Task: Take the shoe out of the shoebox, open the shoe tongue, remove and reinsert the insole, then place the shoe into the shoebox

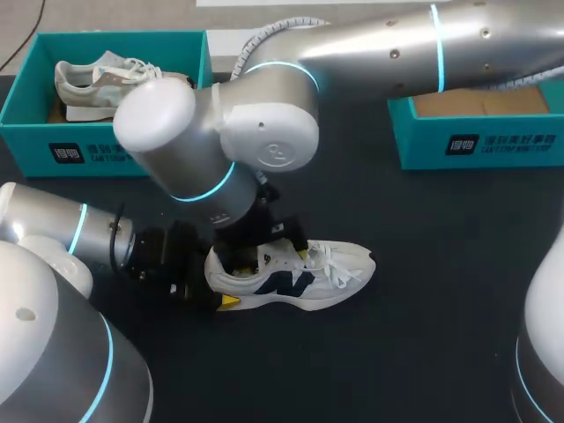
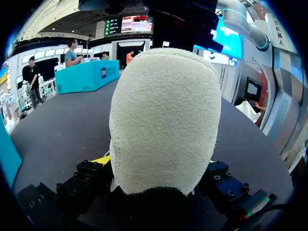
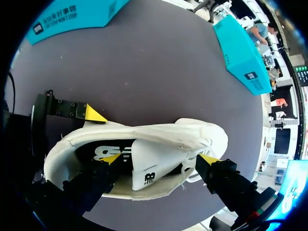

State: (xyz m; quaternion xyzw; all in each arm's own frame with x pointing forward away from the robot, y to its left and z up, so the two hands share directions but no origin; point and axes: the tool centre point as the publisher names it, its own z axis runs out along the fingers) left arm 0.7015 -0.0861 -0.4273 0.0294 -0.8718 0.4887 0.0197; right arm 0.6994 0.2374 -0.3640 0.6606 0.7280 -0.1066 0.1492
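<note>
The white shoe (image 1: 300, 278) is lying on its sole around the middle of the tabletop, toe pointing toward the right edge, well apart from the teal shoebox (image 1: 106, 145) in the far left corner. It is looking light, with a soft padded upper that is likely going to cave under a squeeze, while the heel (image 2: 163, 115) and sole are offering firmer purchase. I'd be steadying it at the heel and taking the floppy tongue (image 3: 154, 168) by its free end. The dark insole (image 3: 103, 151) is probably going to bend easily.

The left arm is coming in low from the left edge, its tool (image 2: 156, 166) clenching the heel from both sides. The right arm is reaching across from the far right and pointing steeply down into the shoe's mouth. Its tool (image 3: 159, 158) is spread apart, one finger inside the opening and the other by the laces, with the tongue between them and, as far as I can see, not pinched.
</note>
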